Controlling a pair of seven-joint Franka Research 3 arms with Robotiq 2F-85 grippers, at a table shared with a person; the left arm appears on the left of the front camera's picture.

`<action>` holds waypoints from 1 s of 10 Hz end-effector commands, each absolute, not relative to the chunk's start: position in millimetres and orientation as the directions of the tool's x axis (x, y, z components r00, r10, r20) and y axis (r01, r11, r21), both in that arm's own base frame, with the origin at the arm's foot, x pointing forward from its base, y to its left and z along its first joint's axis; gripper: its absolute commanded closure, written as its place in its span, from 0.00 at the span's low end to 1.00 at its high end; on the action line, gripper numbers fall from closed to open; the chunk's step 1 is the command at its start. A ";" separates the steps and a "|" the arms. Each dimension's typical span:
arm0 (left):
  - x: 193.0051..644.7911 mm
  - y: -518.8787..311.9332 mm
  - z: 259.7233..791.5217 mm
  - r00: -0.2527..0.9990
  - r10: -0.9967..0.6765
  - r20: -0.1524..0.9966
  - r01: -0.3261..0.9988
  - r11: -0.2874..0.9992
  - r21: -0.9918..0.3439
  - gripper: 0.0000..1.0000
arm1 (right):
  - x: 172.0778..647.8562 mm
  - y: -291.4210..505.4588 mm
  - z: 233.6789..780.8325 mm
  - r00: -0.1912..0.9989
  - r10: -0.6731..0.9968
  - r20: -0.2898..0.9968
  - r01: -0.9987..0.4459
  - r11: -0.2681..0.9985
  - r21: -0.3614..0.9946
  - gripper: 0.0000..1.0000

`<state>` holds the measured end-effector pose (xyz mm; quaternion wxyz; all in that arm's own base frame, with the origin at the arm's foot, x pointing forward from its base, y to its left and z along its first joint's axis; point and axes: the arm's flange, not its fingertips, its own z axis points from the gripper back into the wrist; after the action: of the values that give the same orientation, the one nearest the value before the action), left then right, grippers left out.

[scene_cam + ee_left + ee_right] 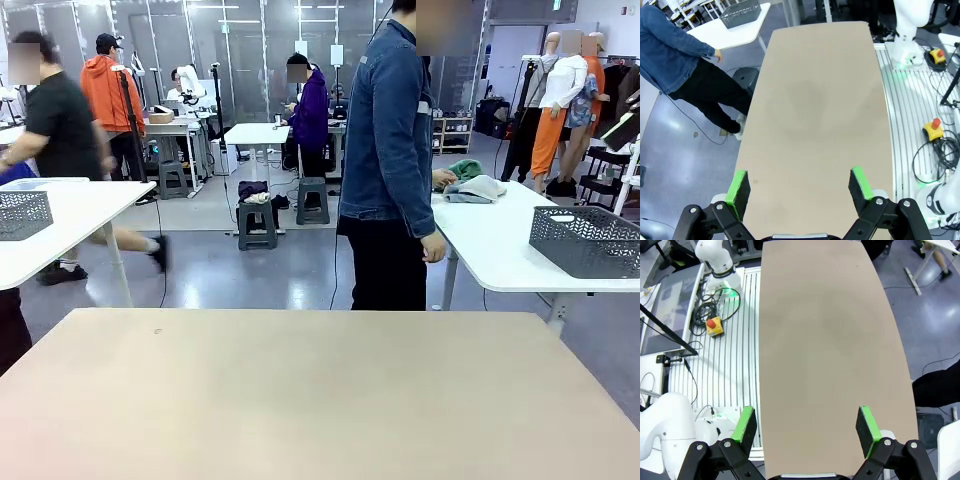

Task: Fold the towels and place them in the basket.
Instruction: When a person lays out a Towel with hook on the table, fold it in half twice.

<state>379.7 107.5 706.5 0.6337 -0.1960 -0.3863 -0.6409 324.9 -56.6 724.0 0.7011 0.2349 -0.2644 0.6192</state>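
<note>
While the left pincer [800,187] and right pincer [807,427] hang open and empty, the mint-green and off-white terry towels [478,188] lie well beyond the tan table [320,400], on the right arm's side.

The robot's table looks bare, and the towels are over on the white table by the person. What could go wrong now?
1. The towels and the basket sit on the white side table, probably out of the robot's reach, so nothing can start unless the person brings them over.
2. The towels lie crumpled together, so the jaws might grab both at once.
</note>
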 end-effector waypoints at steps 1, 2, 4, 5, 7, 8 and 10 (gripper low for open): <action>377.5 105.0 707.9 -0.131 -0.659 0.741 0.960 0.102 0.260 0.00 | 323.5 -54.4 723.1 0.094 0.740 0.666 -0.992 0.127 -0.001 0.00; 377.5 105.0 707.9 -0.131 -0.659 0.741 0.960 0.102 0.260 0.00 | 323.5 -54.4 723.1 0.094 0.740 0.666 -0.992 0.127 -0.001 0.00; 377.5 105.0 707.9 -0.131 -0.659 0.741 0.960 0.102 0.260 0.00 | 323.5 -54.4 723.1 0.094 0.740 0.666 -0.992 0.127 -0.001 0.00; 377.5 105.0 707.9 -0.131 -0.659 0.741 0.960 0.102 0.260 0.00 | 323.5 -54.4 723.1 0.094 0.740 0.666 -0.992 0.127 -0.001 0.00; 377.5 105.0 707.9 -0.131 -0.659 0.741 0.960 0.102 0.260 0.00 | 323.5 -54.4 723.1 0.094 0.740 0.666 -0.992 0.127 -0.001 0.00; 377.5 105.0 707.9 -0.131 -0.659 0.741 0.960 0.102 0.260 0.00 | 323.5 -54.4 723.1 0.094 0.740 0.666 -0.992 0.127 -0.001 0.00; 377.5 105.0 707.9 -0.131 -0.659 0.741 0.960 0.102 0.260 0.00 | 323.5 -54.4 723.1 0.094 0.740 0.666 -0.992 0.127 -0.001 0.00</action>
<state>378.2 106.6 708.5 0.6384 -0.1898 -0.3847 -0.6391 325.0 -55.7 724.2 0.7051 0.2312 -0.2624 0.6169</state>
